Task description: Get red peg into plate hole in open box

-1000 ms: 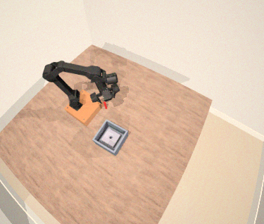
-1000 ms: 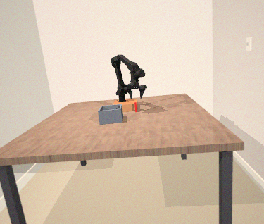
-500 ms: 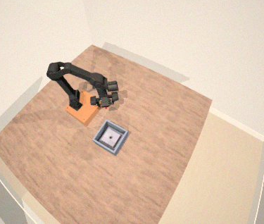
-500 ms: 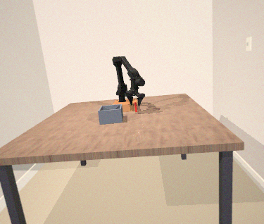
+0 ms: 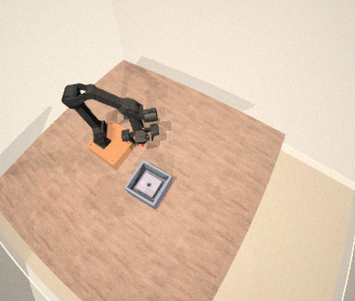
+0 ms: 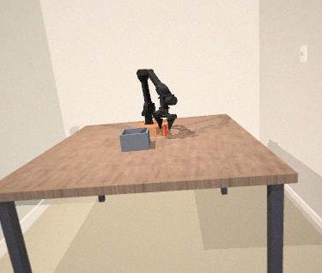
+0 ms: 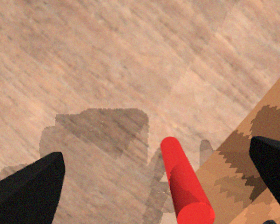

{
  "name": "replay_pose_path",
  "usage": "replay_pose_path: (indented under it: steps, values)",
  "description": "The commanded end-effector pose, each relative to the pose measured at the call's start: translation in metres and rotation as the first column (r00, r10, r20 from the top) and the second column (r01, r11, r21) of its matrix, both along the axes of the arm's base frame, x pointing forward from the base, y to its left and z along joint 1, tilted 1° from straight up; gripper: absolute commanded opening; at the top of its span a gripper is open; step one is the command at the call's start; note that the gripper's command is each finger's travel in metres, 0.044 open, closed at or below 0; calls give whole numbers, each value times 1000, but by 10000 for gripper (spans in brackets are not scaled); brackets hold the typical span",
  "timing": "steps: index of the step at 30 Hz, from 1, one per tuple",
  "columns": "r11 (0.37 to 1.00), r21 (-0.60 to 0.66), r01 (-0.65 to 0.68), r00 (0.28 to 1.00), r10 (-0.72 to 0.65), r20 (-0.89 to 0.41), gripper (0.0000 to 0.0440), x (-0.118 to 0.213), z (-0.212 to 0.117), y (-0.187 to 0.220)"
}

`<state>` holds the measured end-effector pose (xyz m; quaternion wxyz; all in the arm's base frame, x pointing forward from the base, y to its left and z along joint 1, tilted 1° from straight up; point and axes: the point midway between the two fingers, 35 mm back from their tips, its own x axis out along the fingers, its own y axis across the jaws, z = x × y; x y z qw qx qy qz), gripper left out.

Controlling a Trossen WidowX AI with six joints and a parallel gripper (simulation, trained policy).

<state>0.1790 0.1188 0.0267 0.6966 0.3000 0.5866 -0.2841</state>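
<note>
The red peg [image 5: 142, 145] [image 6: 166, 131] [image 7: 186, 180] stands upright on the table beside the arm's orange base. My gripper [image 5: 140, 136] [image 6: 166, 127] [image 7: 160, 153] points down over the peg with its fingers wide apart. In the wrist view the peg shows between the fingers, nearer the right one, with a gap on each side; neither finger touches it. The grey-blue open box [image 5: 141, 199] [image 6: 135, 142] stands apart from the peg. The pale plate [image 5: 143, 185] at its bottom has a small dark hole [image 5: 149, 185], with nothing in it. The gripper hides part of the peg in the top view.
The orange base [image 5: 115, 161] [image 6: 152, 131] [image 7: 222, 167] is close to the peg and lies under the right finger in the wrist view. The box walls rise around the plate. The wooden table [image 5: 204, 178] [image 6: 219, 157] [image 7: 100, 60] carries everything.
</note>
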Motion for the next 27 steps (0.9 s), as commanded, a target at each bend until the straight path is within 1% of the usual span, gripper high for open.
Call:
replay_pose_path:
  steps: [1, 19, 27]
  values:
    - [999, 53, -9, 1000, 10, -29, 260, -6, -12, 15]
    - [996, 79, -48, 998, 52, -41, 3, -6, -2, 30]
    - [997, 58, -48, 997, 51, -57, 0, -8, -2, 25]
